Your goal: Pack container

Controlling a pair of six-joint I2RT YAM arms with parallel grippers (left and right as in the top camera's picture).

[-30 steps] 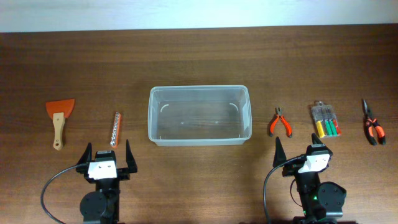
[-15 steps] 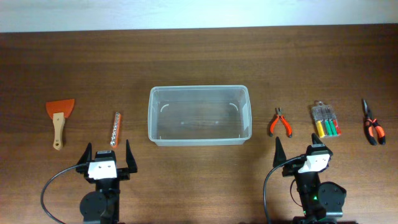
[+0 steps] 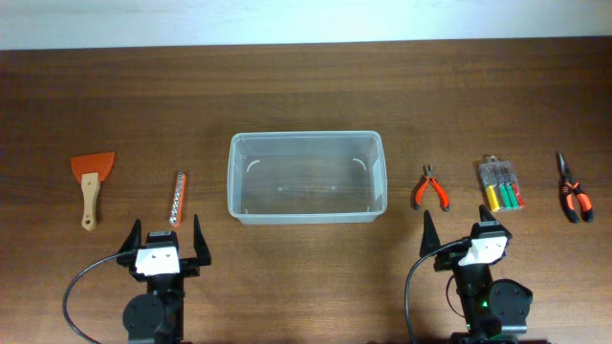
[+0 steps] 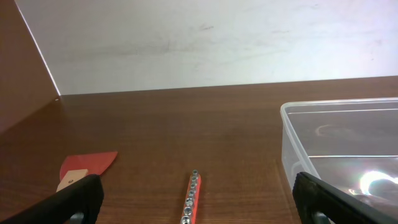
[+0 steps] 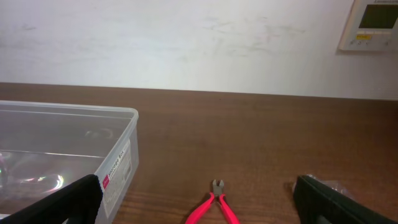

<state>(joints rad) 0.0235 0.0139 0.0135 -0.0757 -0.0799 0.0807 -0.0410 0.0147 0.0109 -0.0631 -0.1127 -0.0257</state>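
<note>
Left gripper [image 3: 165, 229] and right gripper [image 3: 462, 232] are both spread wide, holding nothing, parked at my near edge of the table [image 3: 306, 86]. Tools look split so each arm gets its own side: scraper [image 3: 91, 172] and socket strip [image 3: 176, 197] left, red cutters [image 3: 431, 188], screwdriver pack [image 3: 501, 184], orange pliers [image 3: 572, 196] right. Container [image 3: 306, 218] sits centre between them: clear, shallow, rounded corners, empty.

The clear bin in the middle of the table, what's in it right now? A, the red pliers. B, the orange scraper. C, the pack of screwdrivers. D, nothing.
D: the bin has a bare floor, and the red pliers, orange scraper and pack of screwdrivers all lie on the table outside it.
</note>
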